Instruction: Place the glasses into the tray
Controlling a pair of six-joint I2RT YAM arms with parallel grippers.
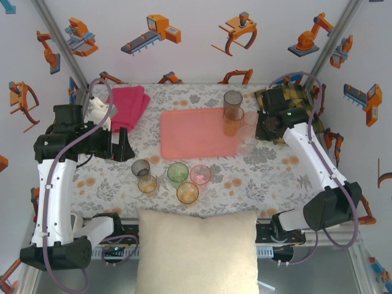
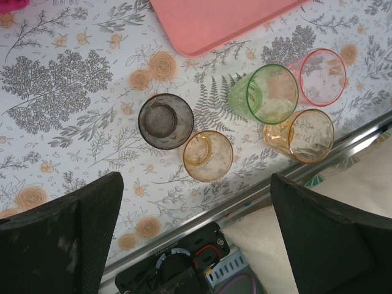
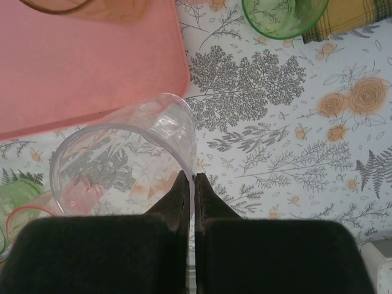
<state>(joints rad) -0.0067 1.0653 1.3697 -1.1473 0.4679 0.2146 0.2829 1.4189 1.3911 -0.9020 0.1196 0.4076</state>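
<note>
One clear tumbler (image 3: 122, 153), wall pinched in right gripper (image 3: 191, 184), smooth salmon tray (image 3: 92, 67)

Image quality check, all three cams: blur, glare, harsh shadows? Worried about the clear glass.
Top external: even diffuse light, soft shadows; the clear glass by the tray corner nearly vanishes against the tablecloth. Left wrist: sharp, grey glass and neighbours crisp, no glare. Right wrist: clear glass in focus, faint highlights on its rim; the right tool pinching it is black, no detail.

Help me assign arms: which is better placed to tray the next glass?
Right: the right gripper pinches the clear glass by its wall beside the tray; the left gripper is open.
</note>
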